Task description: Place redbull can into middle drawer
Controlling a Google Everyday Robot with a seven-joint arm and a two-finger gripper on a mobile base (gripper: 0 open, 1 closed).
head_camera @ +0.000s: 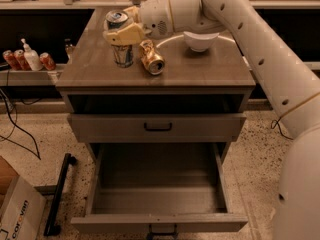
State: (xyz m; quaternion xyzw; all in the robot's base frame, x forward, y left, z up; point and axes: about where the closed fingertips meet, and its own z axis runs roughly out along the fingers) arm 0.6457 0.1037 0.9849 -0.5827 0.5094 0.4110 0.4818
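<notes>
The redbull can (pixel 122 53) is held upright at the left of the cabinet top (pixel 200 71), silver top showing. My gripper (pixel 123 34) reaches in from the right and its yellowish fingers (pixel 131 33) are closed around the can's upper half. I cannot tell whether the can's base touches the top. The middle drawer (pixel 159 199) is pulled wide open below, its grey floor bare. The upper drawer (pixel 157 128) with the black handle is shut.
A dented gold can (pixel 152 58) lies just right of the redbull can. A white bowl (pixel 200 40) sits behind it. My white arm (pixel 280 64) runs down the right side. A shelf at left holds cans and a bottle (pixel 31 58). A cardboard box (pixel 15 211) sits on the floor.
</notes>
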